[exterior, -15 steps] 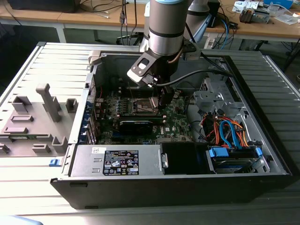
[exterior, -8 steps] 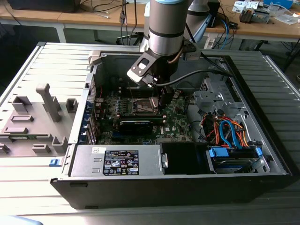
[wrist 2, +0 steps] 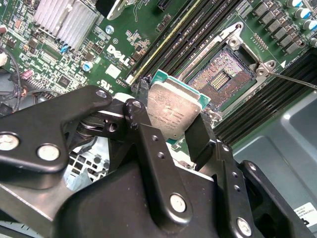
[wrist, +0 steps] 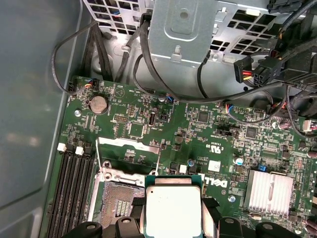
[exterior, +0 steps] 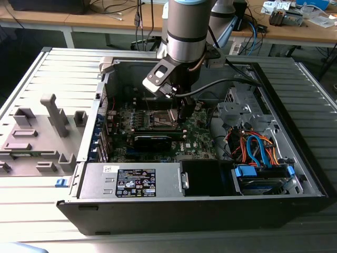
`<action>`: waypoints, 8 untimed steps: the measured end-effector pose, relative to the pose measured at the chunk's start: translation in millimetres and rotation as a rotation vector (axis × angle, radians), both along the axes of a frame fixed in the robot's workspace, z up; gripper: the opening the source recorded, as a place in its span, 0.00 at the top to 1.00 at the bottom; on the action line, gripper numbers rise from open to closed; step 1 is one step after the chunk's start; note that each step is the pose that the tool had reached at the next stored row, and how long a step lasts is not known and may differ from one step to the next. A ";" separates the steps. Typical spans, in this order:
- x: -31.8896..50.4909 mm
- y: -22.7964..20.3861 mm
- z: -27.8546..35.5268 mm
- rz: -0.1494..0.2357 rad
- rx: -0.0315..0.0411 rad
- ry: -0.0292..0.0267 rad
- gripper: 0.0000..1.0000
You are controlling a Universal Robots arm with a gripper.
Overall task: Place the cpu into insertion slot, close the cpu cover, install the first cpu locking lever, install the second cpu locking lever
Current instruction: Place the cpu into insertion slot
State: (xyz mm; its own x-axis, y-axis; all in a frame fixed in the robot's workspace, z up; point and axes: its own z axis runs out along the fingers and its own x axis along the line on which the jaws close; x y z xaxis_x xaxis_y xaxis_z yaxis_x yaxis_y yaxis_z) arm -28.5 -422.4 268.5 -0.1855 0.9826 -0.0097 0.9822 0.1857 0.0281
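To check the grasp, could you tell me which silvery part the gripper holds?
The cpu, the flat square chip clamped in the gripper; the finned heatsink and cpu cover sit on the motherboard.

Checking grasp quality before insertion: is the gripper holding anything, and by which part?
Yes. The gripper holds the cpu, with its fingers clamped on two opposite side edges. The metal top is left uncovered, and the cpu is close to the open insertion slot.
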 end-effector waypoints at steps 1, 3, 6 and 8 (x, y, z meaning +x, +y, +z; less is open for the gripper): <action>0.0 0.0 0.0 -0.001 0.0000 0.0000 0.45; 0.0 0.0 0.0 -0.001 0.0000 0.0000 0.45; 0.0 0.0 0.0 -0.002 0.0001 0.0000 0.45; 0.0 0.0 0.0 -0.003 0.0001 0.0000 0.45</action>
